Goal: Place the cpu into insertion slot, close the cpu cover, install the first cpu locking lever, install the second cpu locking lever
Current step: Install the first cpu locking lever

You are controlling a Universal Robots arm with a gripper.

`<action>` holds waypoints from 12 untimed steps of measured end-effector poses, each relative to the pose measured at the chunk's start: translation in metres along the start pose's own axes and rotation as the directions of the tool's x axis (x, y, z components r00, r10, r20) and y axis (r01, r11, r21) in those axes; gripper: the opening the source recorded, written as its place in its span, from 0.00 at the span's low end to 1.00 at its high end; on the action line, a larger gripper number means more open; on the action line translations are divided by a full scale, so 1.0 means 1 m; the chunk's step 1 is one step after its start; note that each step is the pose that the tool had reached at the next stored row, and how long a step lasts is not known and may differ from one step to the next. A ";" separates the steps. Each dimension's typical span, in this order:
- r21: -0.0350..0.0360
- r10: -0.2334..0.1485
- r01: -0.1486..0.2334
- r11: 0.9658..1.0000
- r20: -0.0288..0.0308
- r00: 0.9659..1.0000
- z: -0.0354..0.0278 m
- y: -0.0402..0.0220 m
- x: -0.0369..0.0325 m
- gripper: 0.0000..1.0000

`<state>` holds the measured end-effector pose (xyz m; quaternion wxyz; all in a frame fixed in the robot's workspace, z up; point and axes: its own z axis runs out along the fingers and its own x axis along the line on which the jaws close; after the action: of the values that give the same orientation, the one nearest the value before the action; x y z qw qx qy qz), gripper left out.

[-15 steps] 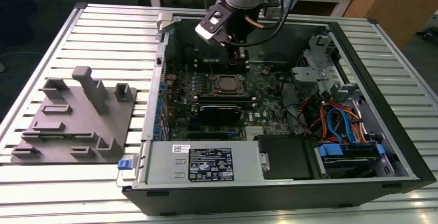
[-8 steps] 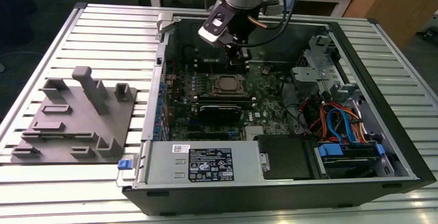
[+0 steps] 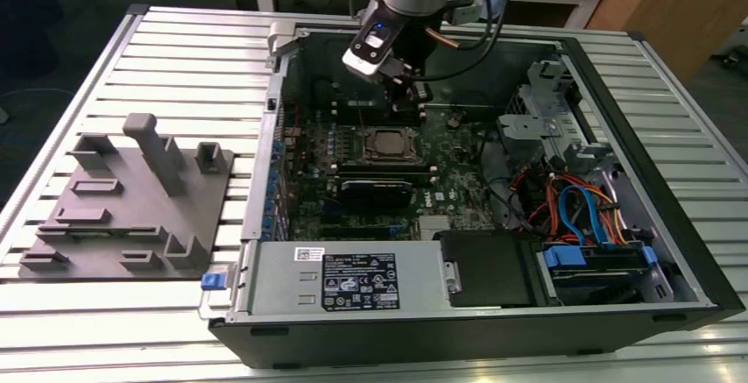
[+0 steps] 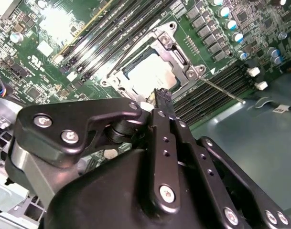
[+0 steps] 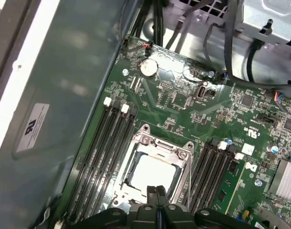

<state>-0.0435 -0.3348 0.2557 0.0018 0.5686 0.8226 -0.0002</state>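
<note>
The cpu [image 4: 150, 75] lies flat in the insertion slot [image 4: 117, 76] of the green motherboard, its pale metal top showing through the window of the cpu cover [image 4: 171, 50], which lies down over it. In the first wrist view the cpu [image 5: 152, 172] sits inside the cover frame [image 5: 157, 149]. A thin locking lever [image 4: 224, 91] sticks out from a socket corner across the memory slots. My gripper [image 4: 162, 94] hangs just above the socket's edge, fingers shut on nothing. In the exterior view the gripper [image 3: 409, 95] is over the board just beyond the socket [image 3: 387, 145].
The open computer case [image 3: 654, 94] walls the board in on all sides. Black memory slots [image 5: 95, 157] flank the socket. A black block [image 3: 374, 192] sits nearer, then the power supply [image 3: 350, 282]. Cables and a drive cage [image 3: 584, 216] fill the exterior view's right. A grey fixture [image 3: 129, 199] stands outside.
</note>
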 end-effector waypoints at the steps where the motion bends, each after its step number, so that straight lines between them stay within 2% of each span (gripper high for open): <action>1: 0.000 -0.003 0.003 1.000 0.000 1.000 0.0000 -0.0007 0.0000 0.11; 7: 0.000 -0.023 0.023 1.000 0.000 1.000 0.0000 -0.0054 -0.0015 0.11; 9: 0.000 -0.043 0.043 0.999 0.000 0.999 0.0000 -0.0059 -0.0014 0.11; 12: 0.000 -0.091 0.091 0.996 0.000 0.996 0.0000 -0.0062 -0.0013 0.11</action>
<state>-0.0488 -0.3383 0.2557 0.0018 0.5304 0.8478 -0.0001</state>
